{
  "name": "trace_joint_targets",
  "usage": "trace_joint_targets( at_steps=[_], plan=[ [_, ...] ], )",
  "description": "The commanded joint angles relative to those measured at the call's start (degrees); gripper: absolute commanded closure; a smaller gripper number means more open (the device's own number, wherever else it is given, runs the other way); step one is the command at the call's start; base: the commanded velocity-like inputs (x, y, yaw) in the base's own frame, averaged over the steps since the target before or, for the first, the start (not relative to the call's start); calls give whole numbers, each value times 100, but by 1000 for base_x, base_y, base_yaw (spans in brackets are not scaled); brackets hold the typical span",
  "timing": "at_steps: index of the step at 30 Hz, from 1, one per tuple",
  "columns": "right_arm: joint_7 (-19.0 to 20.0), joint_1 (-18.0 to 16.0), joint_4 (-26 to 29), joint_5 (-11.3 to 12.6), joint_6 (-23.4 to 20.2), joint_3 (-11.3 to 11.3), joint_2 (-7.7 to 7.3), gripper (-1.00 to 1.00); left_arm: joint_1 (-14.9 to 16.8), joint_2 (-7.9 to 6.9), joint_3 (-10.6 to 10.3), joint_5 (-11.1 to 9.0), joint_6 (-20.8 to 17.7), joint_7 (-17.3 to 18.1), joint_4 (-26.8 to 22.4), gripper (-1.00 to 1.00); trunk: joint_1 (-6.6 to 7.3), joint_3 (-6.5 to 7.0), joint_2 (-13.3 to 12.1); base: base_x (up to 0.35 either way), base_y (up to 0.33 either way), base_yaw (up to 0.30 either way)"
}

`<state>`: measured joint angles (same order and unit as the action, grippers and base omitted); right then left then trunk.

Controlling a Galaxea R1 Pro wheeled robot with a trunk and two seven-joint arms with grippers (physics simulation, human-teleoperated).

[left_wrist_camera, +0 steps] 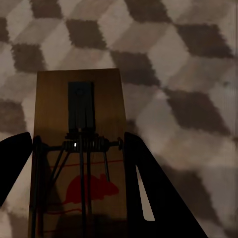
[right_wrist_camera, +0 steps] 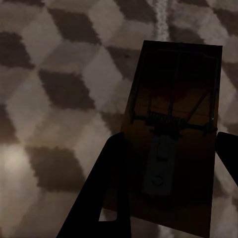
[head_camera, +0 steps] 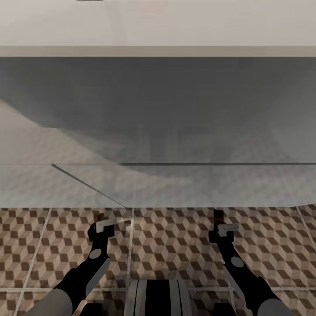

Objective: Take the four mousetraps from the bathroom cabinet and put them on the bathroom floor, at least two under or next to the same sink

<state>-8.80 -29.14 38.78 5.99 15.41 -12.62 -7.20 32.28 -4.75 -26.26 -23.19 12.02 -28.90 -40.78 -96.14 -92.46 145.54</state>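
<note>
I hold two mousetraps, one in each hand, low over the bathroom floor (head_camera: pixel 175 245). My left gripper (head_camera: pixel 102 224) is shut on a brown wooden mousetrap (head_camera: pixel 100 217). In the left wrist view that mousetrap (left_wrist_camera: pixel 79 124) shows a red mouse print and a dark spring, with my left gripper (left_wrist_camera: pixel 79 198) clamping its two long sides. My right gripper (head_camera: pixel 221 226) is shut on a second mousetrap (head_camera: pixel 217 216). In the right wrist view this mousetrap (right_wrist_camera: pixel 173 99) lies dark between the fingers of my right gripper (right_wrist_camera: pixel 168 163). The cabinet is out of view.
A large pale grey-white body (head_camera: pixel 158 131) spans the whole width just beyond my grippers; its lower edge overhangs the cube-pattern tiles. I cannot tell whether it is the sink. A beige surface lies beyond its front. My base (head_camera: pixel 158 298) sits at the bottom.
</note>
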Motion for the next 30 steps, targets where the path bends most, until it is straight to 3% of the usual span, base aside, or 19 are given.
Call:
trace_joint_targets(
  at_steps=[1,21,30],
  plan=[
    [-43,-4,-2,60,23,-49,-9,100,6,0,-49,-56,34,-46,0,100,1,-3,1,0,0,0],
    [-40,-4,-2,60,23,-55,-9,100,6,18,-49,-22,2,-83,0,100,1,-3,1,2,0,0],
    [-43,-4,-2,60,23,-56,-9,100,6,81,-55,-19,-14,-87,-1,100,1,-3,1,153,0,0]
  ],
)
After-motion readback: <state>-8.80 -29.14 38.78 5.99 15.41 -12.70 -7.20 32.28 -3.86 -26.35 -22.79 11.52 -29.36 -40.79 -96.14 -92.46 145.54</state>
